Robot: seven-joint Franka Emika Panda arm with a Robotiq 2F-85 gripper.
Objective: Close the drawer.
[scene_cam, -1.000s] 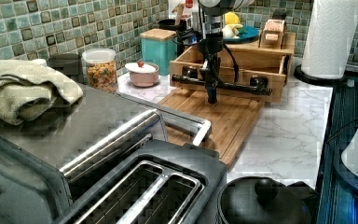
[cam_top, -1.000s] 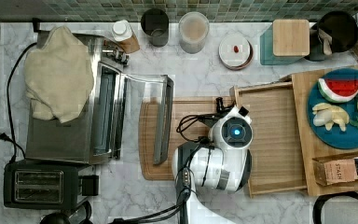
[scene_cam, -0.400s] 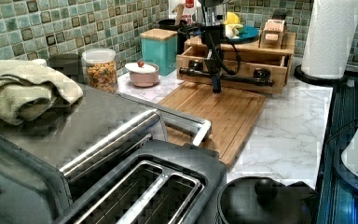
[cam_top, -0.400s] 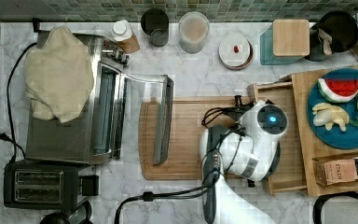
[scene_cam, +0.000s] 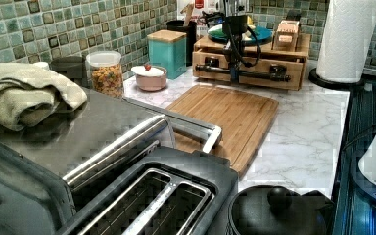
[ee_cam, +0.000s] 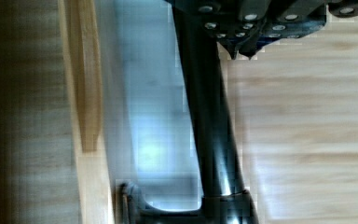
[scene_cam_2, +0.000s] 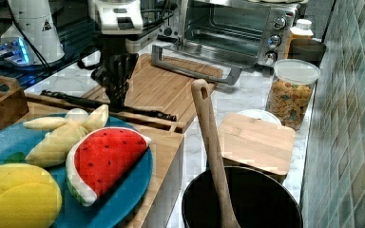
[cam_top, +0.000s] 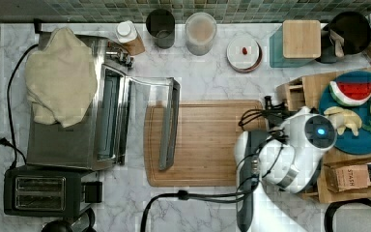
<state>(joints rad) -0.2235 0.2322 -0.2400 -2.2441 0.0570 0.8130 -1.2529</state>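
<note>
left view has the fingers (scene_cam: pixel 234 73) down at the black bar handle (scene_cam: pixel 269 76) of the drawer (scene_cam: pixel 254 77) — whether they clamp the bar or merely press it, i cannot tell. the drawer front sits just behind them, nearly flush with its wooden cabinet (scene_cam: pixel 301 49); the cutting board (scene_cam: pixel 225 115) lies in front. closing looks almost done — next, a short final push, then let go.
</note>
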